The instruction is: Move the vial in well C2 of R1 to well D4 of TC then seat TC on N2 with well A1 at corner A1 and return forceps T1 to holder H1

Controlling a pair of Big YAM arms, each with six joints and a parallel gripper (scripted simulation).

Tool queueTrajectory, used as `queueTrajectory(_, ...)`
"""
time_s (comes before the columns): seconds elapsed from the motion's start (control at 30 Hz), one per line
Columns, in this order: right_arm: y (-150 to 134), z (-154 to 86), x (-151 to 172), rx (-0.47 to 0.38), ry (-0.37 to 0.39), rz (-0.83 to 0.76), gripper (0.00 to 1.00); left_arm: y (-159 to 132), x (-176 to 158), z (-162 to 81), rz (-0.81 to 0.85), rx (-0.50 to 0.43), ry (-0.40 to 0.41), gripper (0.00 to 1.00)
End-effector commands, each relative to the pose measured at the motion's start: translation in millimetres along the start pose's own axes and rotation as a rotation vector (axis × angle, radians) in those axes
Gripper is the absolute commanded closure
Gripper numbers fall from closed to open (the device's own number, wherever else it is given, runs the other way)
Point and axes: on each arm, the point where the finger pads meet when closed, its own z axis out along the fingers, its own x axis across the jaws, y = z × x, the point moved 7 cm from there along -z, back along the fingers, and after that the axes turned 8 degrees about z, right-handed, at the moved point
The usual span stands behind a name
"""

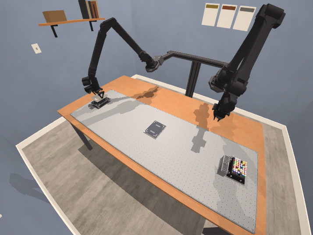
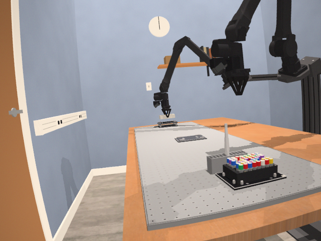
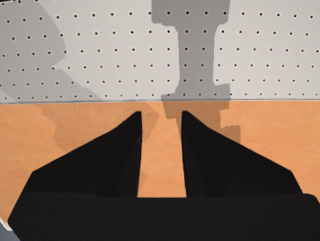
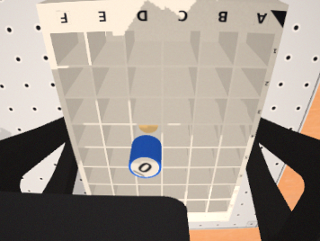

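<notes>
Tube carrier TC (image 1: 99, 97) (image 2: 166, 117) (image 4: 83, 20) is sitting between the jaws of the right gripper (image 1: 101, 95) (image 2: 167, 116) (image 4: 162, 120), which are clamping on its 2 opposite sides. It's hanging just above raised nest N2 (image 1: 102, 102) (image 2: 167, 125), a gap showing, so N2 is lying under the right jaws. 1 blue-capped vial (image 4: 146, 153) is standing in TC, in line with letter D, between the right jaws; can't tell if it's reaching the well floor. The left gripper (image 1: 218, 119) (image 2: 238, 93) (image 3: 161, 120) is hovering over the table, jaws slightly apart, nothing between them. Off to the side of the left jaws, well apart from them, holder H1 (image 1: 223, 165) (image 2: 213, 164) is standing on the surface (image 1: 176, 151) (image 2: 168, 166), forceps T1 (image 2: 226, 140) upright in it. Rack R1 (image 2: 250, 173) is standing beside H1, full of coloured caps. 1 flat nest (image 1: 155, 129) (image 2: 191, 137) is lying between the 2 grippers' places.
</notes>
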Motion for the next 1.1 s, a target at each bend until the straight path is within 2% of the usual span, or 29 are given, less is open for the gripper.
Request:
queueTrajectory(0.0,26,-24,-5,-0.054,-0.015,-0.037,1.00,8,5,-3,-0.016,-0.016,0.009,0.76)
queueTrajectory(0.07,17,-17,-17,-0.037,-0.018,-0.020,1.00,8,5,-3,-0.016,-0.016,0.009,0.76)
queueTrajectory(0.2,11,-2,-21,-0.011,-0.005,-0.018,1.00,8,5,-3,-0.016,-0.016,0.009,0.76)
queueTrajectory(0.33,16,-11,-29,-0.027,-0.013,-0.019,1.00,8,5,-3,-0.016,-0.016,0.009,0.76)
queueTrajectory(0.4,12,-2,-31,-0.011,-0.005,-0.018,1.00,8,5,-3,-0.016,-0.016,0.009,0.76)
queueTrajectory(0.53,16,-2,-27,-0.013,0.001,-0.028,1.00,8,5,-3,-0.016,-0.016,0.009,0.76)
queueTrajectory(0.57,27,-24,-28,-0.050,-0.016,-0.036,1.00,8,5,-3,-0.016,-0.016,0.009,0.76)
queueTrajectory(0.73,16,-17,-17,-0.038,-0.009,-0.040,1.00,8,5,-3,-0.016,-0.016,0.009,0.76)
queueTrajectory(0.9,18,-19,-25,-0.048,-0.024,-0.031,1.00,8,5,-3,-0.016,-0.016,0.009,0.76)
queueTrajectory(1.07,14,-17,-18,-0.035,-0.013,-0.033,1.00,8,5,-3,-0.016,-0.016,0.009,0.76)
